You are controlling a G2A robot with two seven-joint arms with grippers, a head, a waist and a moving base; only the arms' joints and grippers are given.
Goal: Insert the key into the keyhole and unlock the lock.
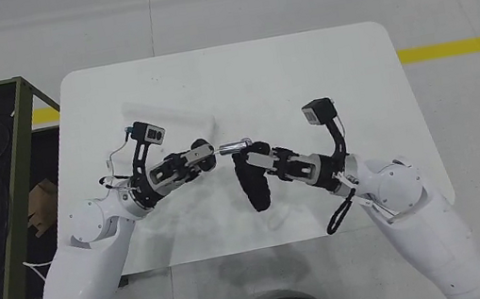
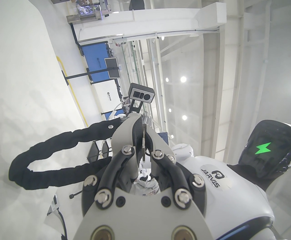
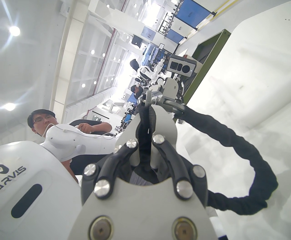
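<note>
Top cam: above arms, straight down on white table (image 1: 302,63), mid range. Left wrist cam: close behind left gripper (image 2: 143,127), looks along fingers toward other arm, hall ceiling behind. Right wrist cam: same setup behind right gripper (image 3: 147,106), facing opposite way. All three share cable lock (image 1: 256,190) and table

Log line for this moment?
left gripper shut on thin metal key | right gripper shut on black fabric-sleeved cable lock | key tip near silver lock end, insertion unclear
</note>
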